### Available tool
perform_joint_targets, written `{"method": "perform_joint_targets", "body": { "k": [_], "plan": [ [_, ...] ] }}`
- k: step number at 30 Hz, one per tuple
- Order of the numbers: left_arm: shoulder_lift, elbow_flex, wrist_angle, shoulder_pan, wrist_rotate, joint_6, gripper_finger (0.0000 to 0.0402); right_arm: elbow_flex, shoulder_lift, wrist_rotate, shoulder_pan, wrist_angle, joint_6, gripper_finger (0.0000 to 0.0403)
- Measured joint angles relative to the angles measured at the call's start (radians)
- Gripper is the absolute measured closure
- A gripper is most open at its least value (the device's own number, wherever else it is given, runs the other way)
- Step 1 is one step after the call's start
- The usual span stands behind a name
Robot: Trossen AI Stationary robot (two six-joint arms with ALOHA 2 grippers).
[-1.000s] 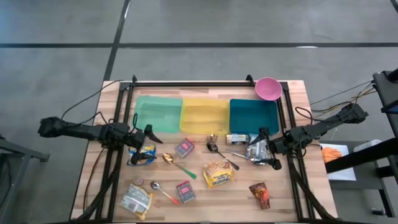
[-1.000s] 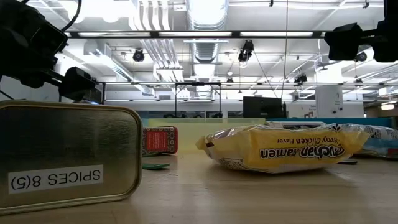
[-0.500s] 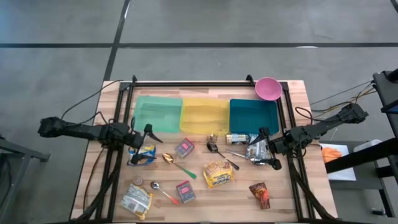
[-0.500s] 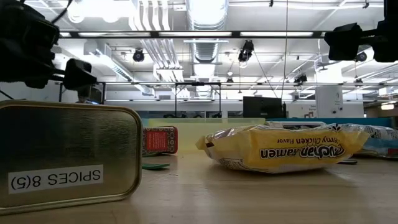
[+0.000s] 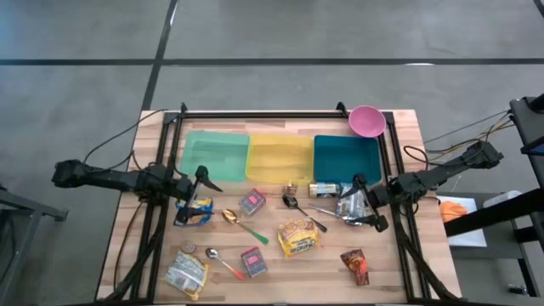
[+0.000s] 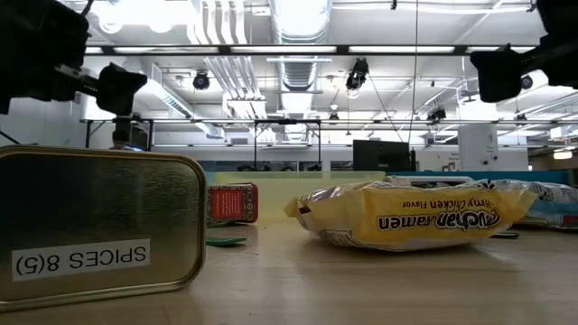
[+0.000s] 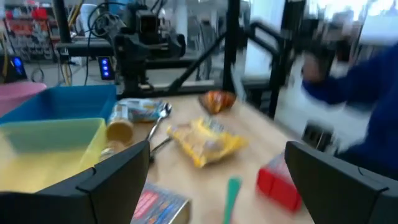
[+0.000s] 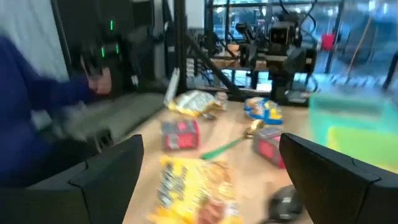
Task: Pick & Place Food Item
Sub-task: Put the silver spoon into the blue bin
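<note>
- Left claw (image 5: 197, 194): released, fingers spread wide, raised above the slatted wooden tabletop (image 5: 399, 272), gripping nothing.
- Right claw (image 5: 367, 202): likewise released and empty, raised at the opposite side.
- Nearest food for the left claw: small blue-and-yellow snack packet (image 5: 195, 209), directly beneath and slightly behind the fingertips, lying flat; long axis hard to tell, partly hidden by the claw.
- Nearest food for the right claw: crinkled silvery foil packet (image 5: 349, 206), just ahead of and under the spread fingers.
- Yellow chicken-ramen packet (image 5: 298, 237) lying between the two claws, somewhat closer to the right one, long axis slanted across the tabletop.
- Likely drop spots: translucent green tray (image 5: 216, 155) beyond the left claw, teal-blue tray (image 5: 347, 155) beyond the right, pale yellow tray (image 5: 279, 157) between them; which one applies not stated.
- Probably a straight descent for either claw, neither yet committed.
- Surroundings: cluttered surface, brass-coloured spice tin (image 6: 95, 226) close to the low camera; blurred blue sleeve (image 7: 348, 87) of a person past the tabletop edge.
</note>
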Motion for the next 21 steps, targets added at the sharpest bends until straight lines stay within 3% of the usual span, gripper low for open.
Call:
{"method": "perform_joint_targets", "body": {
  "k": [4, 15, 21],
  "plan": [
    [0.000, 0.000, 0.045, 0.000, 0.000, -0.108, 0.0021, 0.000, -0.002, 0.000, 0.000, 0.099, 0.078, 0.0031],
    [0.000, 0.000, 0.174, 0.000, 0.000, -0.092, 0.0021, 0.000, -0.002, -0.052, 0.000, 0.207, 0.047, 0.0031],
    [0.000, 0.000, 0.173, 0.000, -0.091, -0.146, 0.0021, 0.000, 0.003, 0.112, -0.001, 0.204, 0.081, 0.0031]
  ]
}}
